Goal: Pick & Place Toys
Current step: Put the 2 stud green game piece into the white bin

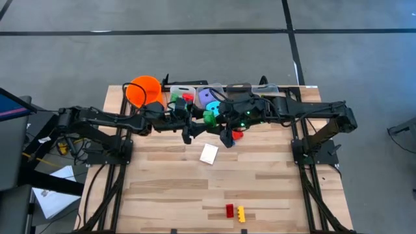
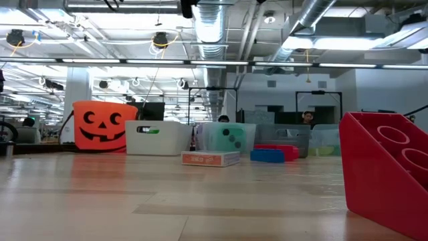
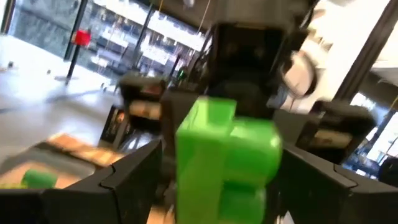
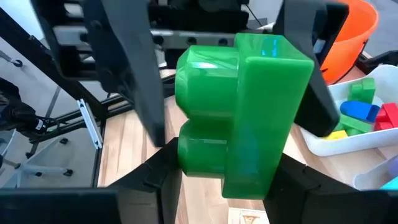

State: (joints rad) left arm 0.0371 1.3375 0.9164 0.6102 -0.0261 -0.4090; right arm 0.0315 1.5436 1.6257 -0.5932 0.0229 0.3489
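Green brick (image 1: 209, 117) | pinched by right hand (image 1: 220, 121), mid-air near far bins (image 1: 195, 91) | red (image 1: 229, 210), yellow (image 1: 241, 214) bricks, card (image 1: 208, 153) unplaced on table (image 1: 162, 188)

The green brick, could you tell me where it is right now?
In the high view the green brick sits mid-table toward the far edge, between the left gripper and right gripper, just before the bins.

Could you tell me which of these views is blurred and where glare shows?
Left wrist view: the green brick and the room behind are smeared. Right wrist view: sharp, a bright sheen along the brick's top edge. Low view: the red brick at the edge looms soft; ceiling lights glare.
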